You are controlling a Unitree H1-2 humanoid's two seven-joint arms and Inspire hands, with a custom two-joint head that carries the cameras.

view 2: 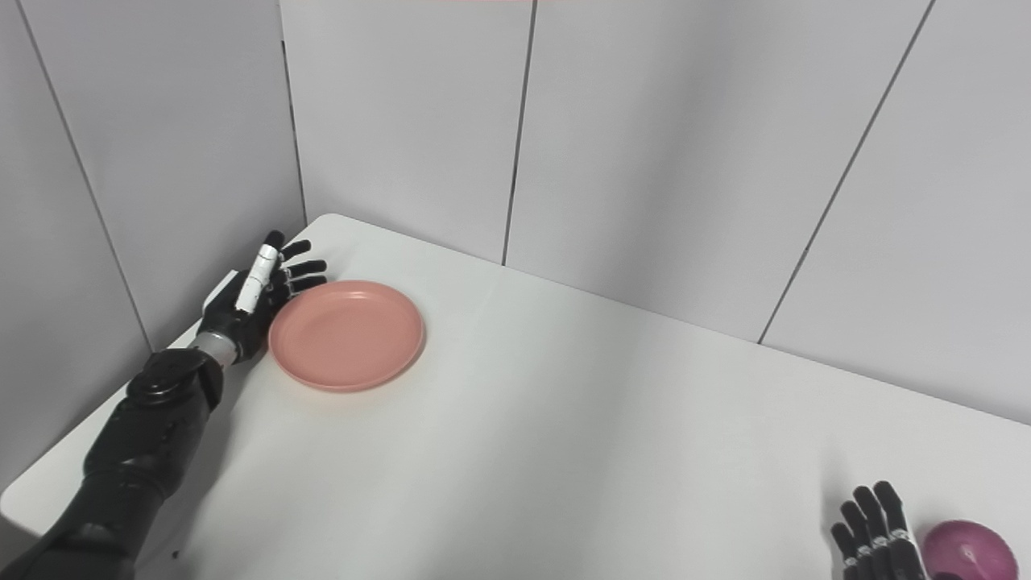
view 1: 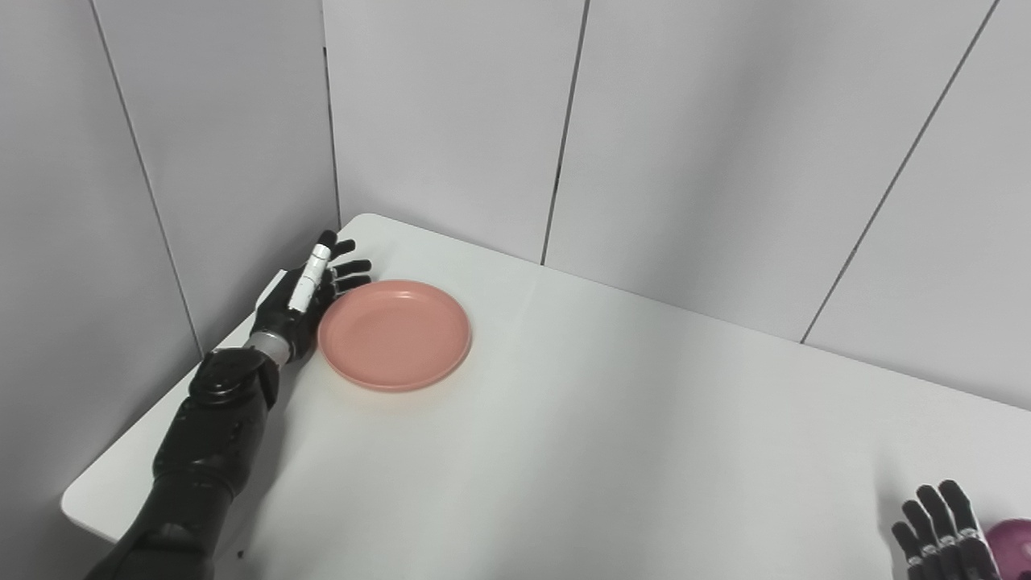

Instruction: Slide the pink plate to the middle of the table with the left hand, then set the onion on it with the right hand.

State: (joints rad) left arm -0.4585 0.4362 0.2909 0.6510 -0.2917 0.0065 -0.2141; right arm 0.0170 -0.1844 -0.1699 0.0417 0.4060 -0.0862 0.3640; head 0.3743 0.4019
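Observation:
The pink plate [view 1: 395, 333] lies flat and empty on the far left part of the white table [view 1: 612, 435]. My left hand [view 1: 310, 294] is partly open with fingers spread, resting against the plate's left rim. The purple onion [view 2: 966, 549] sits at the bottom right corner, near the table's front. My right hand [view 2: 874, 528] is open just left of the onion, fingers straight and pointing away from me, right up against it. Only its fingers show in the picture.
Grey wall panels [view 1: 451, 121] close in the table on the far side and the left. The table's left corner edge [view 1: 80, 503] lies beside my left forearm.

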